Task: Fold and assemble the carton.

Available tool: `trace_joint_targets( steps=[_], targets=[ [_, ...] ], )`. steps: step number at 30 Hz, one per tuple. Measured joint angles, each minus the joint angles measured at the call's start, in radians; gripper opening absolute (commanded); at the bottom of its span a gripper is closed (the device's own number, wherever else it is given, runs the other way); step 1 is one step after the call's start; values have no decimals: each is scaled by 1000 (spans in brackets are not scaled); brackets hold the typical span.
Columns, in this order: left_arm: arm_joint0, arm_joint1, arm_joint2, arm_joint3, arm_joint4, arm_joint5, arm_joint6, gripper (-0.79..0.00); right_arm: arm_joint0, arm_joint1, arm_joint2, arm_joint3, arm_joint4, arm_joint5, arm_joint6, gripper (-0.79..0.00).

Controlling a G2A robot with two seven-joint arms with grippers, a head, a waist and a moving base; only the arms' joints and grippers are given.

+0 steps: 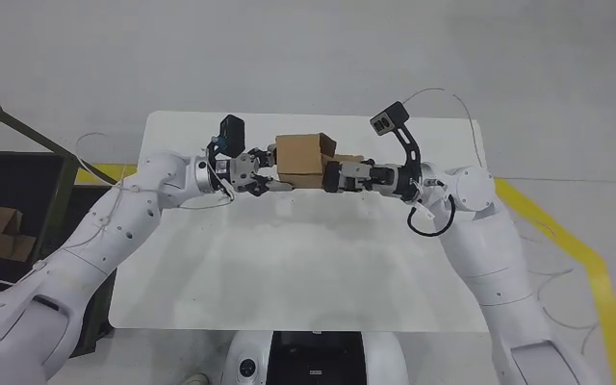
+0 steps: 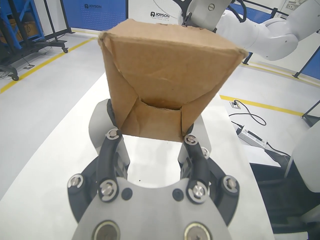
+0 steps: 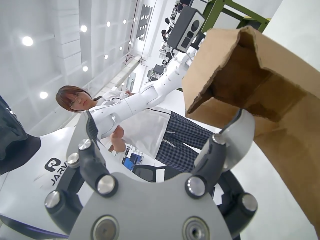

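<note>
One carton (image 1: 300, 157), two tools, one worktop (image 1: 289, 279). The carton is over the worktop's far centre, between the tools. Left tool (image 1: 271, 183) is clamped on the carton's left end, one finger per side, clear in the left wrist view. Right tool (image 1: 329, 179) is spread apart. The right wrist view shows one finger (image 3: 238, 126) touching the carton's open end; from above that contact can't be told.

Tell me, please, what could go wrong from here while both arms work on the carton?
The left gripper pinches the carton only at one end, so a push might twist it loose. The right gripper is open, with one of its fingers against a ragged flap; it may slip off or crumple the cardboard. The carton is held up above the far part of the table and could drop onto it if released.
</note>
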Motion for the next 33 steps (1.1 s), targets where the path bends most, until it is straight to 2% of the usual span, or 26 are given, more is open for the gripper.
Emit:
trace_joint_targets(
  steps=[5, 10, 15, 23, 33],
  targets=[
    [-2, -2, 5, 2, -5, 0, 1, -379, 19, -3, -18, 14, 7, -17, -4, 0],
    [-4, -1, 5, 10, -9, 0, 7, -376, 16, 6, 17, 23, -14, -50, -24, 0],
    [-1, 4, 10, 7, -11, 0, 9, -376, -11, 17, 59, -5, -125, -117, -119, 0],
    [11, 13, 38, -24, -10, 0, 2, -382, -49, 22, 74, -38, -187, -222, -224, 0],
    [7, 20, 43, -32, -11, 0, 17, -382, -37, 21, 20, -26, -117, -192, -150, 0]
  ],
)
